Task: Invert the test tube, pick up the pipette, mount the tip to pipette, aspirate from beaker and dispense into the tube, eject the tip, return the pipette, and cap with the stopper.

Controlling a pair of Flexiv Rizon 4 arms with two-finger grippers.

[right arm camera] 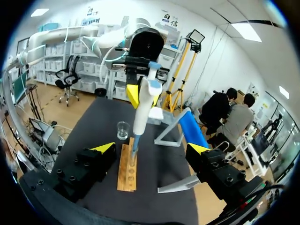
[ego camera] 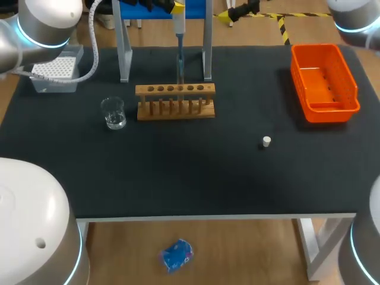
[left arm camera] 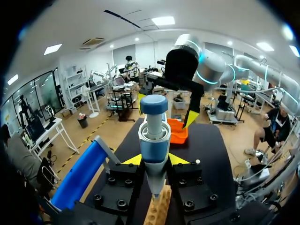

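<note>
My left gripper (left arm camera: pixel 153 160) is shut on the blue and white pipette (left arm camera: pixel 153 136), which hangs upright over the wooden test tube rack (ego camera: pixel 175 102). In the head view the pipette (ego camera: pixel 179 41) points its thin tip down at the rack's row of holes, and I cannot make out a test tube there. The right wrist view shows the pipette (right arm camera: pixel 142 105) ahead of my open right gripper (right arm camera: pixel 151 148), its tip at the rack (right arm camera: pixel 127 169). A glass beaker (ego camera: pixel 113 113) stands left of the rack. The small white stopper (ego camera: pixel 266 141) lies alone on the mat to the right.
An orange basket (ego camera: pixel 323 83) sits at the back right. A tip box (ego camera: pixel 55 72) stands at the back left. The blue-topped pipette stand (ego camera: pixel 125 50) rises just behind the rack. Black mat (ego camera: pixel 196 172) covers the table.
</note>
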